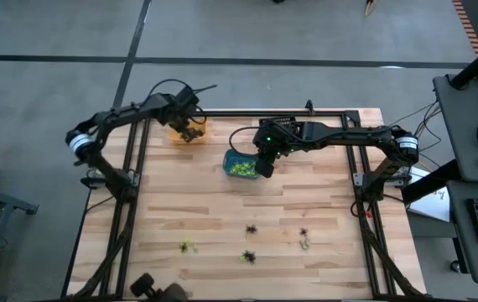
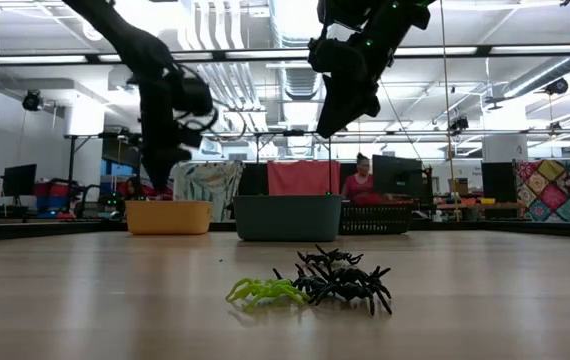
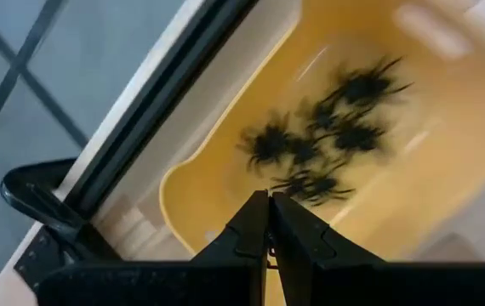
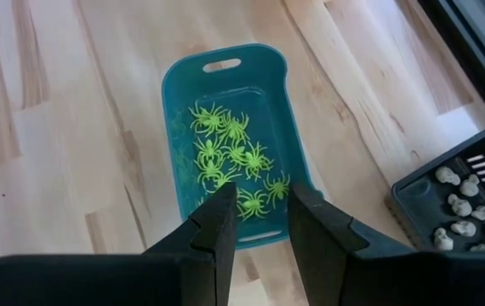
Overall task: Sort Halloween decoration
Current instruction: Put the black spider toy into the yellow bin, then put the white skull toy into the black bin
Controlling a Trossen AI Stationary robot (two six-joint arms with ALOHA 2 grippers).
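Small plastic spiders lie loose on the near part of the table (image 1: 222, 210): a lime green one (image 1: 187, 247), a green and black pair (image 1: 247, 257), and black ones (image 1: 250, 228) (image 1: 303, 232). My left gripper (image 3: 270, 204) hovers shut above the orange bin (image 3: 225, 170), which holds several black spiders (image 3: 336, 136). My right gripper (image 4: 262, 212) hangs open above the teal bin (image 4: 183, 93), which holds several lime green spiders (image 4: 230, 153). In the low view a green spider (image 2: 265, 292) and black spiders (image 2: 340, 280) lie close to the camera.
A black slotted bin (image 4: 430, 183) with pale grey-white trinkets (image 4: 459, 204) stands beside the teal bin, toward the table's far edge. The orange bin (image 1: 180, 134) sits at the far left, by the dark frame rail. A person (image 2: 357, 180) sits in the room behind.
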